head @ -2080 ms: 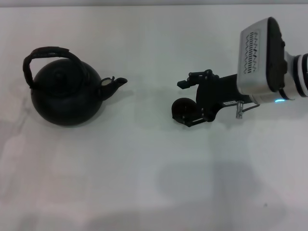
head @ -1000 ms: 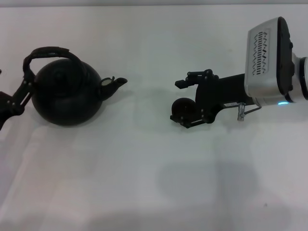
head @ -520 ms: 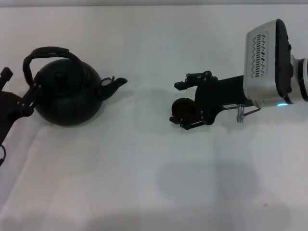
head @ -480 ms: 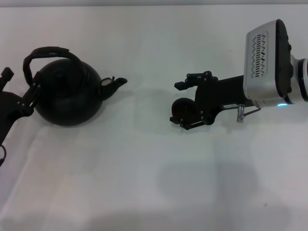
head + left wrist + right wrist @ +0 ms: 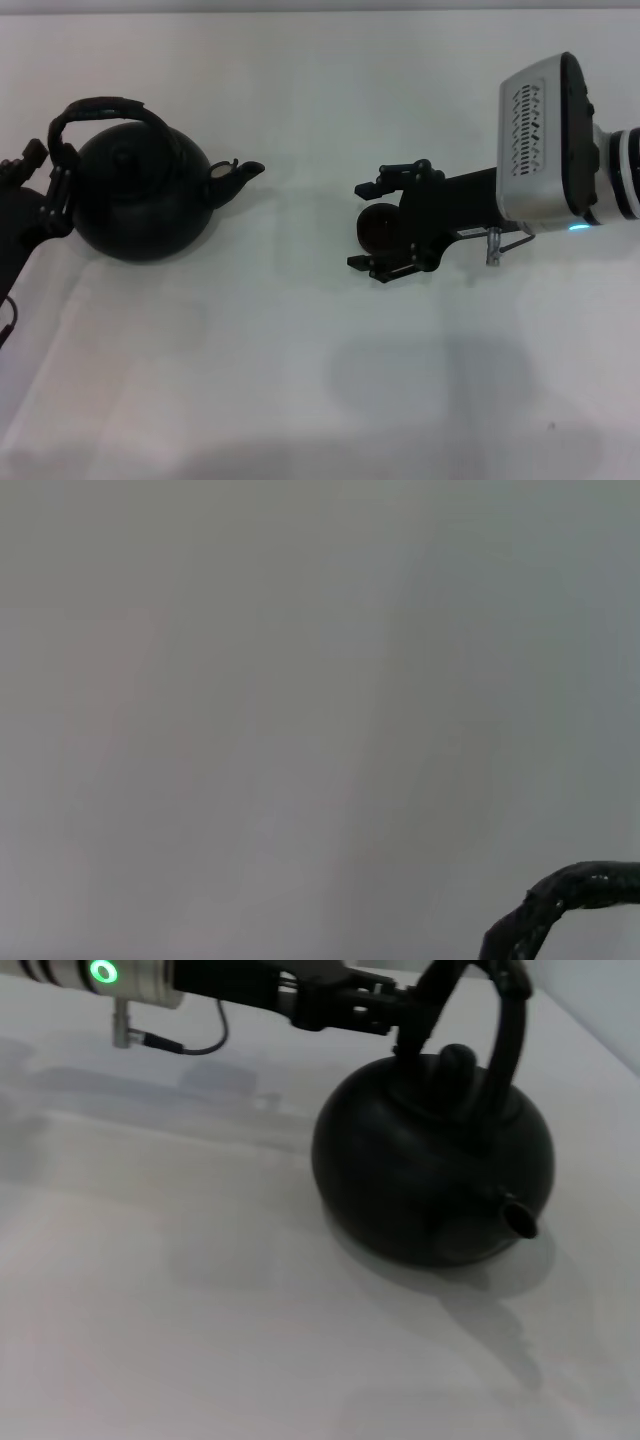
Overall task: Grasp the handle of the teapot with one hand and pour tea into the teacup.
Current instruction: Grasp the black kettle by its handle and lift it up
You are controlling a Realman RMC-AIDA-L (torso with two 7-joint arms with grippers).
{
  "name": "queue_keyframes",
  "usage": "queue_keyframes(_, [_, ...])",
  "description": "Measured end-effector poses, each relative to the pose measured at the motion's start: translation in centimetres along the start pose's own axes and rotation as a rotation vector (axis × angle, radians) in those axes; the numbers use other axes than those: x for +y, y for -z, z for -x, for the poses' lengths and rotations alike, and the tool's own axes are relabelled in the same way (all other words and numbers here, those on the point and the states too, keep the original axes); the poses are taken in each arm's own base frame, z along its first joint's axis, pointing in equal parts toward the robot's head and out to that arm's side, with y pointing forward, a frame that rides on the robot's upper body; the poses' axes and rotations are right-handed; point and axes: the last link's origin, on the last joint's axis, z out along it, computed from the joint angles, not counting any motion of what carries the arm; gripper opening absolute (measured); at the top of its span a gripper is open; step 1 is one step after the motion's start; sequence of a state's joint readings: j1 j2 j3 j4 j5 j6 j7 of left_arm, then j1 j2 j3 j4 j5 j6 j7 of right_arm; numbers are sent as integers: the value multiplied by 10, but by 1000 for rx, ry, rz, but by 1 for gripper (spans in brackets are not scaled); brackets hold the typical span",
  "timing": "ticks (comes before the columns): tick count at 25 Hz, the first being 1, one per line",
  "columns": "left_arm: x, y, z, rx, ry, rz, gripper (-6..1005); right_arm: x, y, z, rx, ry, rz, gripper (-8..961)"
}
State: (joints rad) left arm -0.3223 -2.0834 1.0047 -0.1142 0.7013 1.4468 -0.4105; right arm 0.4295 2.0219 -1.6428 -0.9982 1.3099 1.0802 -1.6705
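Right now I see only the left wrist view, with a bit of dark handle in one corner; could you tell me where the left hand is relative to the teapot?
Observer: The left hand is at the end of the handle farthest from the spout, on the left side of the teapot.
Operator: Thank you. Where is the cup?
Observer: The cup is at the tip of the right hand, well to the right of the spout.
Operator: Is the teapot upright?
Observer: Yes, it stands upright on the table, with its lid on.
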Motion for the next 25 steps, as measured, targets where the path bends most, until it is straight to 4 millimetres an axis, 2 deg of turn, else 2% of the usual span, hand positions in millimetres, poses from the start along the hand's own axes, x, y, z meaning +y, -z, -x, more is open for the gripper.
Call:
queue_keyframes(2, [1, -1, 0, 0, 0, 4, 509, 1, -1, 0, 2, 2, 3, 878])
queue_keyframes(7, [0, -2, 0, 0, 32, 0, 302, 1, -1, -2, 5, -3, 5, 878])
queue_keyframes(13, [0, -5, -1, -2, 56, 3, 149, 1, 0, -4, 5, -16, -3, 878])
queue_keyframes(25, [-3, -15, -10, 16, 76, 52, 150, -10, 20, -7, -90, -70, -82, 878])
